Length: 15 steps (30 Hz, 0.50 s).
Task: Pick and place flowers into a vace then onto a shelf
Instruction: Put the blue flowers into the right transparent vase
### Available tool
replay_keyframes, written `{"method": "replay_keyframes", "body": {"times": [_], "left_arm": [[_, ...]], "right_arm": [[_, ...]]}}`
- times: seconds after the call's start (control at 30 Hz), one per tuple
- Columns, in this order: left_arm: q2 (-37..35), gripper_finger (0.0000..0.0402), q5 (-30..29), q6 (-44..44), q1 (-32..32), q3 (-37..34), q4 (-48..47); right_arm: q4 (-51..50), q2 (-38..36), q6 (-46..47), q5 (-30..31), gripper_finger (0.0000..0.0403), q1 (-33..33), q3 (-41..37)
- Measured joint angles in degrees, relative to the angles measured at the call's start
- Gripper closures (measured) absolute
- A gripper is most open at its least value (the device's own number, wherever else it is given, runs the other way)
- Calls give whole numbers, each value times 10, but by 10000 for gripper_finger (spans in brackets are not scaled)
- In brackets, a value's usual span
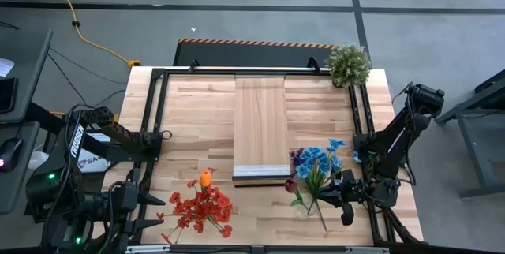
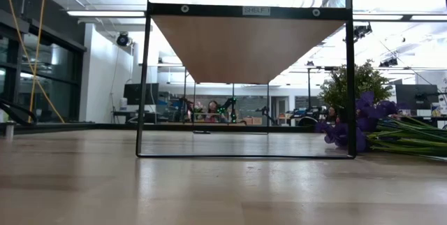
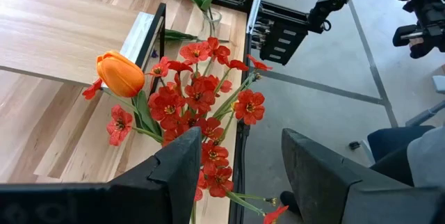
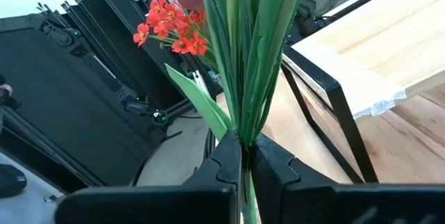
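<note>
High view — right hand (image 1: 345, 193) clamped on blue flowers' (image 1: 317, 162) green stems; left hand (image 3: 236, 175) apart.

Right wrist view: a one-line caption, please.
Right tool shut on green flower stems; red flowers beyond.

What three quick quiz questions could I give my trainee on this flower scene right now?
1. True or false: the right gripper is shut on green stems.
2. Which flower stands out among the red flowers ahead of the left gripper? A) orange tulip B) white daisy C) yellow rose
3. Fill in: the potted plant stands at the table's far ____ corner.

Key: 1 true; 2 A; 3 right.
</note>
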Motion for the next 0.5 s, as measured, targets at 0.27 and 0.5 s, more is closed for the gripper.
{"method": "replay_keyframes", "body": {"times": [0.27,0.5], "left_arm": [[0,169,0,0,0,0,0],[0,169,0,0,0,0,0]], "right_arm": [[0,0,-1,0,391,0,0],[0,0,6,1,388,0,0]]}}
